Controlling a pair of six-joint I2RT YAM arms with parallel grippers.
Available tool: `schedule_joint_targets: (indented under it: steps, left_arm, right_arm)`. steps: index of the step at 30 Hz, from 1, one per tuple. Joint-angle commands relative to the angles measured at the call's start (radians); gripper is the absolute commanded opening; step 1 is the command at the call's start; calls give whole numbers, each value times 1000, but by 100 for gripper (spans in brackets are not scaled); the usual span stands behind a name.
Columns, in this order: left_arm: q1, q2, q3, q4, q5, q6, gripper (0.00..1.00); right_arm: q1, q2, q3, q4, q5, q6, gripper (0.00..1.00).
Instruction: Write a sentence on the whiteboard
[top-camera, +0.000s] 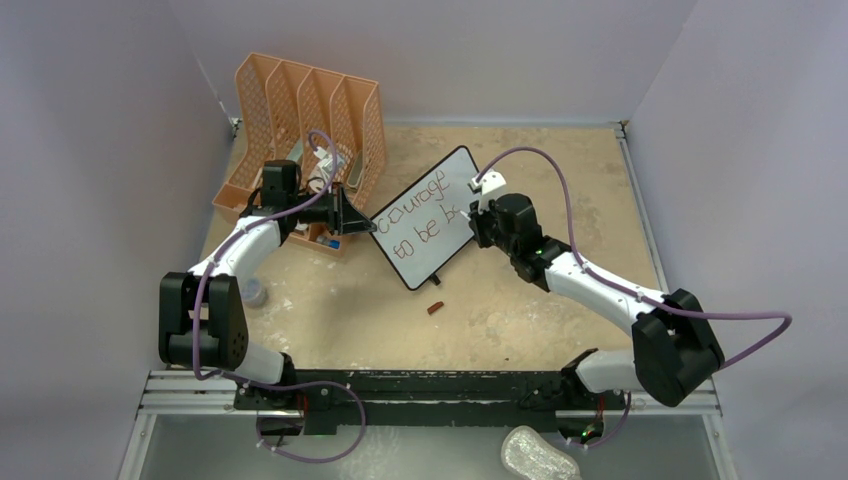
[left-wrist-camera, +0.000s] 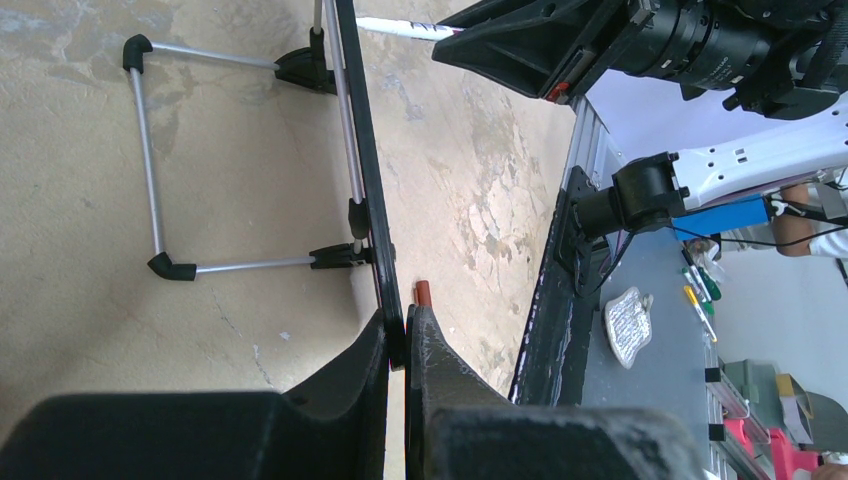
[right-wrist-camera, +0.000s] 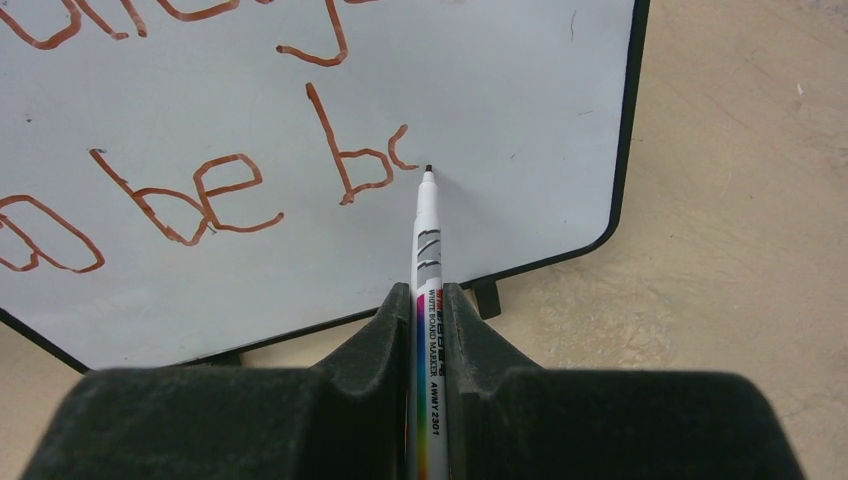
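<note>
- The right gripper (right-wrist-camera: 428, 296) is closed down tight on a whiteboard marker (right-wrist-camera: 427, 235). The barrel runs out between its fingers and the uncapped tip points away from it at the whiteboard (right-wrist-camera: 520, 80).
- The board stands propped just ahead of that tip, tilted back on its wire stand. The left gripper (left-wrist-camera: 405, 330) has its fingers pinched onto the board's black frame on the far side from the marker, steadying it.
- The sentence (top-camera: 420, 216) is in reddish-brown strokes, up and to the left of the tip. The top line reads "courage"; the lower line reads "to be b", followed by a small open curve.
- That curve ends right beside the tip. I can't tell whether the tip is on the surface or a hair off it.
- By my reckoning most of the writing is done. The last word is only begun, so its second letter needs closing and whatever follows has to fit in the bare white strip to the right of the tip.
- A small reddish cap (top-camera: 435, 308) lies on the table below the board, nearer to my bases than the tip is.
</note>
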Motion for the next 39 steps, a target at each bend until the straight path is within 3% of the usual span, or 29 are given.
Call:
schedule_joint_targets:
  steps: [1,39]
  left_arm:
    - [-3,25,7,-23,-37,53,0]
    - [-3,23,7,-25,-44,54,0]
  right_arm:
    - [-8,-11,4,33,23,13,0]
    - [-11,-46,29,59,-31,-1,0]
